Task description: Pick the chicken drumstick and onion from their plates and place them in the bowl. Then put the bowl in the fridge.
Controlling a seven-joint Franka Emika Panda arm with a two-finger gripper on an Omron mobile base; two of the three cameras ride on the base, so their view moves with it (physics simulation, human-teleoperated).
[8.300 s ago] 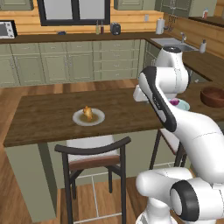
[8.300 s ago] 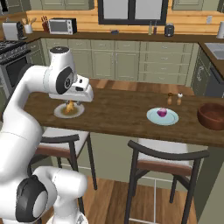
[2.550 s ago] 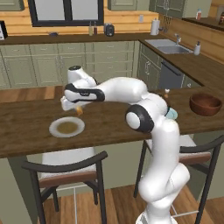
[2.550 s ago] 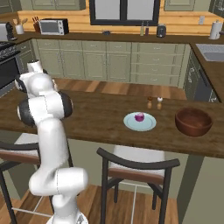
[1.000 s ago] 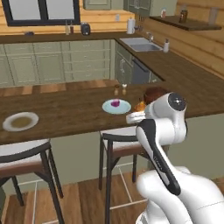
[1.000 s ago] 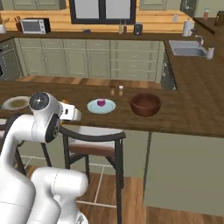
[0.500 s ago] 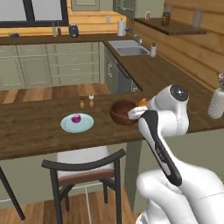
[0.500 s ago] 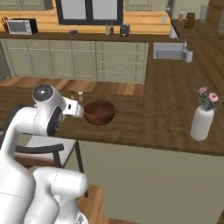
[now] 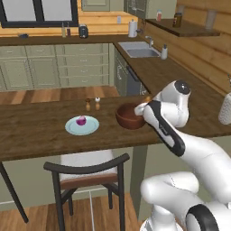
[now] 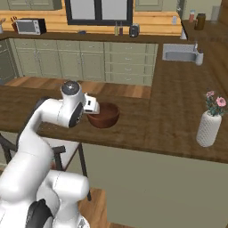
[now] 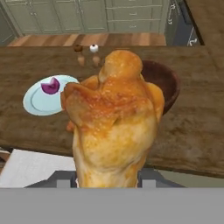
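The golden-orange chicken drumstick (image 11: 113,118) looms close in the hand view, held upright between my fingers, which show on either side of it. My gripper (image 9: 139,109) is shut on it and hovers at the right rim of the dark wooden bowl (image 9: 129,116), which stands on the counter and also appears in the other base view (image 10: 103,115) and behind the drumstick (image 11: 168,83). Left of the bowl lies the pale blue plate (image 9: 92,127) with the purple onion (image 9: 81,120) on it; the hand view shows this plate (image 11: 37,100) and the onion (image 11: 50,85) too. The cream plate and the fridge are out of view.
Two small shakers (image 9: 92,104) stand behind the blue plate. A dark stool (image 9: 88,173) sits under the wooden counter's (image 9: 31,135) near edge. A white vase (image 10: 208,127) with flowers stands to the right on the counter. A sink (image 10: 178,52) is set into the far worktop.
The base has driven to the right along the counter, so the whole scene shifted left. The drumstick stays in my gripper, which has come up beside the bowl.
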